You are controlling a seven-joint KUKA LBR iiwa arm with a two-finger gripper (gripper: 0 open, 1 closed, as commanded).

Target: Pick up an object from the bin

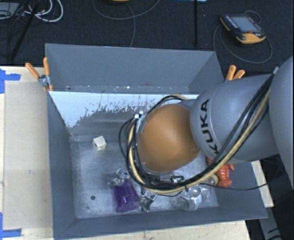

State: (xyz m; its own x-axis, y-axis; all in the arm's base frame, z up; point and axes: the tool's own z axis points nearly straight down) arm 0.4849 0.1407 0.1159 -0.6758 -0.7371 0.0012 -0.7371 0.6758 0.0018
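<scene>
My gripper (133, 189) reaches down at the front of the bin, left of the middle, with most of its body hidden under the arm's orange dome. Two metal fingertips show, one at the upper left (119, 176) and one at the lower right (147, 202), and they stand apart. A crumpled purple thing (124, 198) lies on the floor between and just below them. The gripper is open around it and the purple thing rests on the bin floor. To the right lies a shiny clear thing (190, 199).
A small cream cube (100, 143) sits alone at the left of the bin floor. An orange-red thing (225, 175) lies by the right wall, partly under the arm. The arm and its cables cover the middle and right of the bin.
</scene>
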